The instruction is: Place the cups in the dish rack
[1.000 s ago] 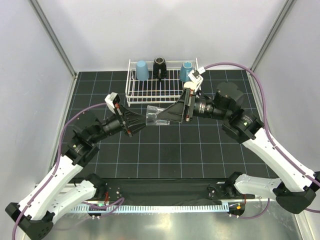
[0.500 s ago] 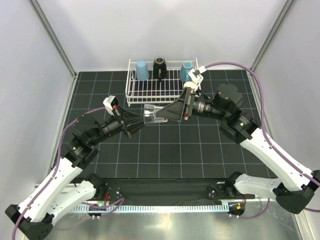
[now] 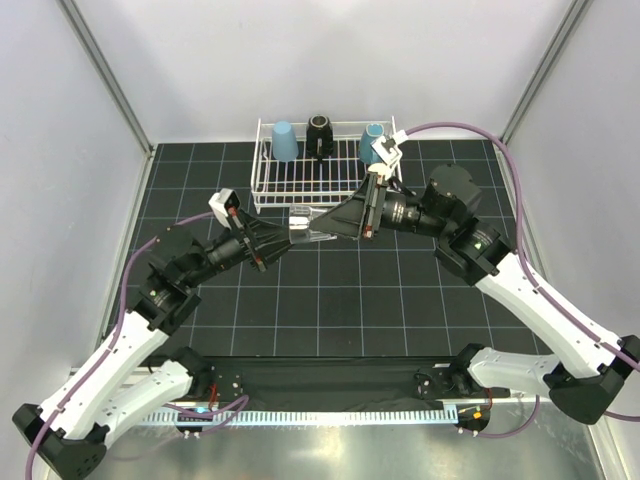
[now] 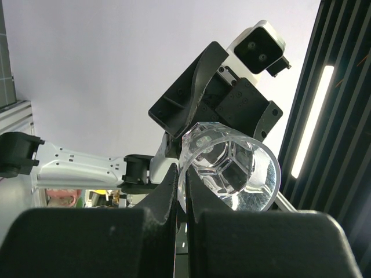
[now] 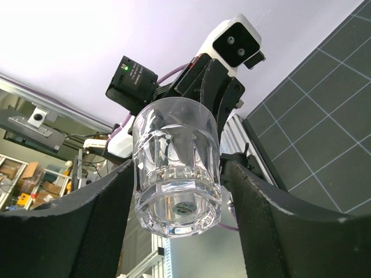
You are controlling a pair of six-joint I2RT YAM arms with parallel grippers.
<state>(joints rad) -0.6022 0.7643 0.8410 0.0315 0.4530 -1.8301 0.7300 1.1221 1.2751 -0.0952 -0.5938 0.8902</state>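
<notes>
- The tiny clear glass [image 3: 306, 223] hangs in the air above the table [image 3: 330, 300] between the two arms, just on the near side of the dish rack [image 3: 262, 192].
- The left gripper [image 3: 288, 233] is fully closed - its fingers [image 4: 168, 197] pinch the wall of the glass at the rim.
- The right gripper [image 3: 323, 221] is wide apart, with one finger on each side of the base of the glass. I cannot tell whether these fingers [image 5: 101, 226] already press on the glass or only stand very close to it.
- The long axis of the glass lies about level, from left to right - mouth toward the left gripper, base toward the right one.
- In the rack stand the light blue tumbler [image 3: 284, 141], the black cup [image 3: 320, 134] and the teal mug [image 3: 372, 143], all at its far side.
- My judgement: this is a handover, and the right arm is nearer to the free near part of the rack.
</notes>
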